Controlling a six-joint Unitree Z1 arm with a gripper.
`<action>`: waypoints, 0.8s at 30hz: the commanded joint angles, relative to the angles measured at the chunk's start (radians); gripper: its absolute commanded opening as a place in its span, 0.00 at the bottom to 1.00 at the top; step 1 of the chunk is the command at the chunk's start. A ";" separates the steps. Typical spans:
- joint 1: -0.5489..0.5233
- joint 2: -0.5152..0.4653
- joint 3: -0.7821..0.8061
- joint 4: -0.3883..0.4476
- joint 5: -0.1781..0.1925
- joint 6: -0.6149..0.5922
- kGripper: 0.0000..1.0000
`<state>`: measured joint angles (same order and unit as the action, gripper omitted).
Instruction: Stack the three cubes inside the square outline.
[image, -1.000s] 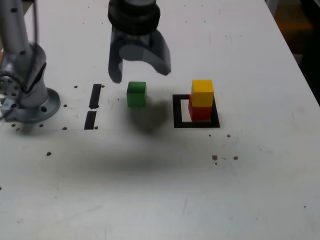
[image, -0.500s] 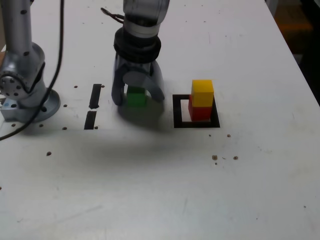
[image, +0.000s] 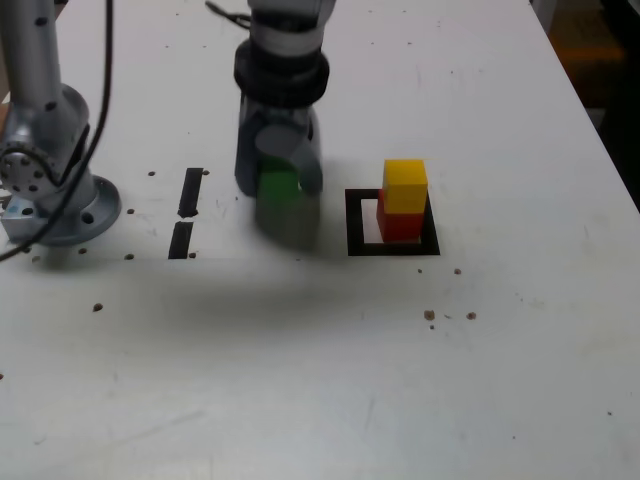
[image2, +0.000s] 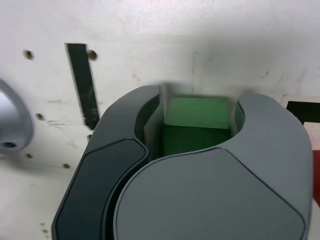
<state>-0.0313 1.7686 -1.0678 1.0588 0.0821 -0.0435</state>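
Note:
The green cube (image: 278, 188) is held just above the white table, to the exterior view's left of the square outline (image: 353, 225). My gripper (image: 278, 184) has come straight down over it, with a finger on either side. In the wrist view both pads press against the sides of the green cube (image2: 196, 117), so the gripper (image2: 196, 111) is shut on it. Inside the outline, toward its right side in the exterior view, the yellow cube (image: 405, 186) sits on top of the red cube (image: 400, 226).
Two short black tape strips (image: 190, 192) (image: 181, 240) lie to the exterior view's left of the green cube. The arm's grey base (image: 55, 205) stands at the far left, with a cable hanging over it. Small dark holes dot the table.
The gripper came down from above the table over the green cube, and its jaws closed from wide open onto the cube's sides. The red and yellow stack has not moved.

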 joint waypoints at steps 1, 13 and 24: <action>0.000 -0.015 -0.060 0.079 0.007 0.017 0.00; -0.139 0.007 -0.703 0.496 0.055 0.006 0.00; -0.155 0.226 -0.907 0.540 0.039 -0.033 0.00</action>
<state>-0.1906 1.9761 -1.8876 1.5899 0.1234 -0.0719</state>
